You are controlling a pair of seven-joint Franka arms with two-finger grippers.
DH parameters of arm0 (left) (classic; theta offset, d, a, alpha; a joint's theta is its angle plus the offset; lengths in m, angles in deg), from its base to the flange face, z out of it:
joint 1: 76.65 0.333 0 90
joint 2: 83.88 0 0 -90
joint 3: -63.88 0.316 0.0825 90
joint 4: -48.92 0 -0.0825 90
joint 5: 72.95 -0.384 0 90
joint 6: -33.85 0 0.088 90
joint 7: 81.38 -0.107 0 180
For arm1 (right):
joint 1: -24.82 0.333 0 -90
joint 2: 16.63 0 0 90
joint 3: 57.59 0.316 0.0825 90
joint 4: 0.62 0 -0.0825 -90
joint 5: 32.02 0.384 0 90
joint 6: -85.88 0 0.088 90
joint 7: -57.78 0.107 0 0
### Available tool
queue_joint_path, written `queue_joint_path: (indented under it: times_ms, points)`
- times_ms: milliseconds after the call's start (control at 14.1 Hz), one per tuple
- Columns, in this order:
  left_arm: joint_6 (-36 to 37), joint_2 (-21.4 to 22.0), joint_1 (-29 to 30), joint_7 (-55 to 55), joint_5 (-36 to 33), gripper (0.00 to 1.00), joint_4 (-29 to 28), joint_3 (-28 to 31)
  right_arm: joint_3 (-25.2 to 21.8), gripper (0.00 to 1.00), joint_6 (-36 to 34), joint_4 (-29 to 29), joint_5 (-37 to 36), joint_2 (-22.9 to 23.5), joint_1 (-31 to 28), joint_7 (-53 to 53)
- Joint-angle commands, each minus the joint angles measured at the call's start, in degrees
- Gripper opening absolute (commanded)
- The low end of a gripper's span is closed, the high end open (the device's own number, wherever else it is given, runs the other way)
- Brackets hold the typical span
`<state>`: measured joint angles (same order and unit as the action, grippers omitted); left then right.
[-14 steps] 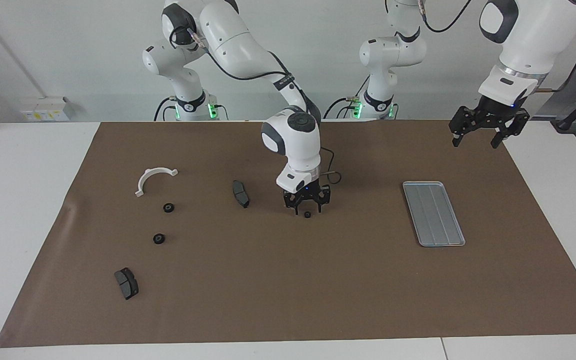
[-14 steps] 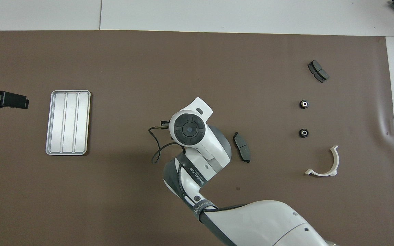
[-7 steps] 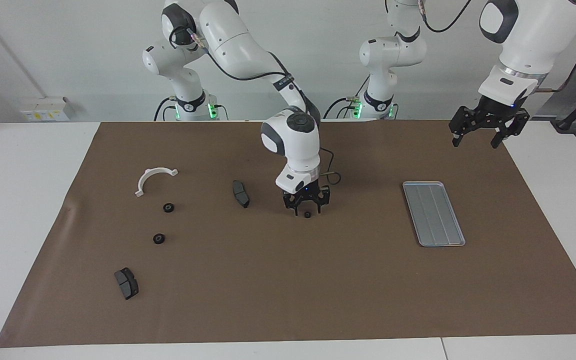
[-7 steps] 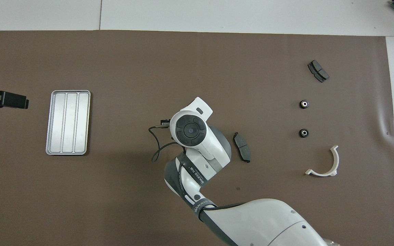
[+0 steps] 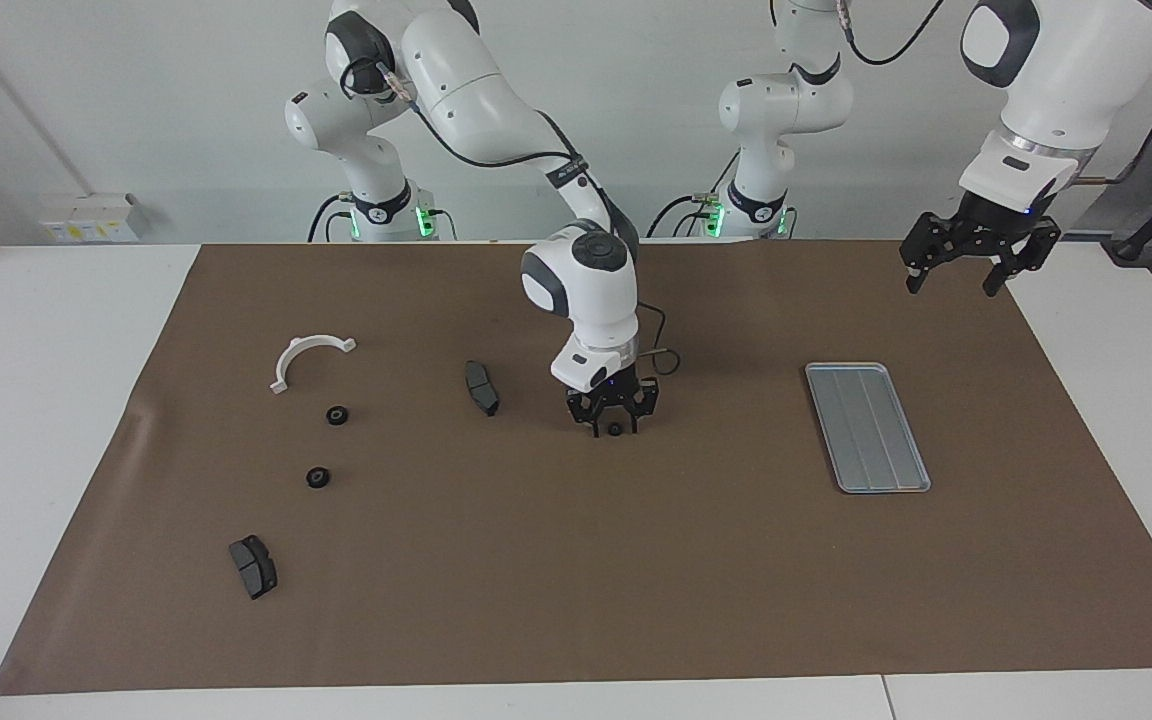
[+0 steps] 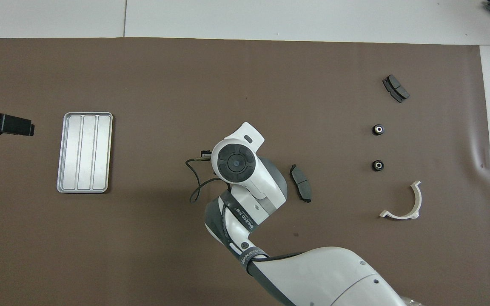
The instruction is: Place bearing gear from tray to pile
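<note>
Holding nothing: tray (image 5: 868, 427) | right pincer (image 5: 615, 428) straddling gear (image 5: 615, 429), grip unclear | left pincer (image 5: 966, 268) spread

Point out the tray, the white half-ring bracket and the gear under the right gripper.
tray (image 5: 867, 427): facing view, ridged floor.
white half-ring bracket (image 5: 298, 352): facing view, arch crown.
gear (image 5: 615, 429): facing view, top face.

A brown mat (image 5: 576, 560) covers most of the white table (image 5: 46, 400). At the facing view's left edge, a pale wall socket box (image 5: 91, 218) sits against the wall.
</note>
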<state>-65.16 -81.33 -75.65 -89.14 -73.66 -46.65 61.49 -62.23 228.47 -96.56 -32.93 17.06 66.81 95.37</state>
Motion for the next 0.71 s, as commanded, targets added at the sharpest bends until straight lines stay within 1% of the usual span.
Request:
queue_joint_path:
  times_ms: [0,285,498,640]
  points:
    - [0.0,1.4,0.0,0.8,-0.5,1.00,-1.2,0.1,0.1,0.62,-1.2,-0.7,-0.4,-0.1,0.1,-1.2]
    - [-0.2,1.4,0.0,7.8,-0.5,1.00,-1.2,-0.1,0.1,0.62,-2.1,-0.7,-0.4,-0.2,0.3,-1.5]
    - [-0.2,1.4,-0.5,8.2,-0.5,1.00,-1.2,-0.1,0.2,0.62,-2.6,-0.8,-0.4,-0.2,0.2,-2.2]
    - [-0.2,1.4,-0.4,7.8,-0.5,1.00,-1.2,-0.1,0.1,0.62,-4.5,-0.7,-0.4,-0.4,0.3,-3.0]
